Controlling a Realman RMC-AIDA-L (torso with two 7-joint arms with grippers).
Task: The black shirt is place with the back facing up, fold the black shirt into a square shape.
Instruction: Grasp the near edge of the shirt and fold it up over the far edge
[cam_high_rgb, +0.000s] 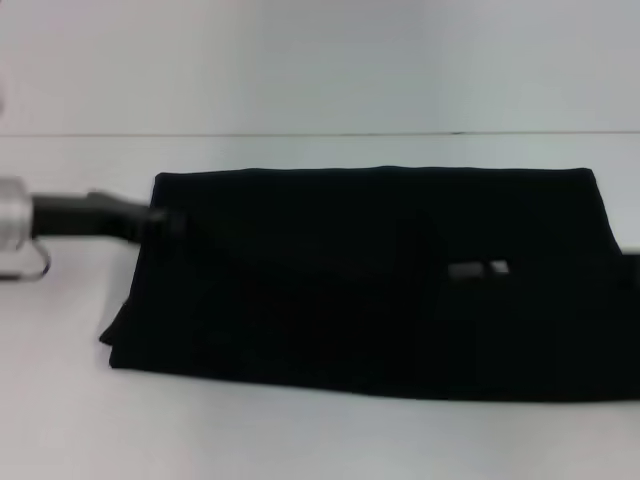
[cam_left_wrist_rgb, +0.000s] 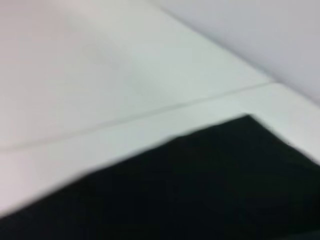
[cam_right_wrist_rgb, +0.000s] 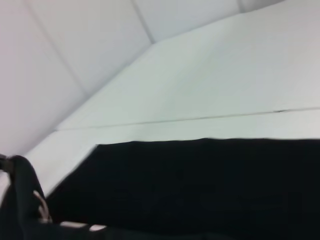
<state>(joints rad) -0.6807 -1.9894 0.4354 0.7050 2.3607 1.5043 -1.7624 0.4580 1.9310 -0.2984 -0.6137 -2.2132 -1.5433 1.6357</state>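
Large black soft cloth T-shirt (cam_high_rgb: 370, 285) folded into a wide band on the white table (cam_high_rgb: 300, 440).
Left gripper (cam_high_rgb: 160, 222) meets its left edge — finger spread cannot be told; the right gripper is out of sight.

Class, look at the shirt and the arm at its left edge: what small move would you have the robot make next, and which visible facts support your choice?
Probably carry the held edge toward the back with both grippers and lay it down. The black shirt already lies as a wide band, much longer than deep. The left gripper is already at the upper left edge.
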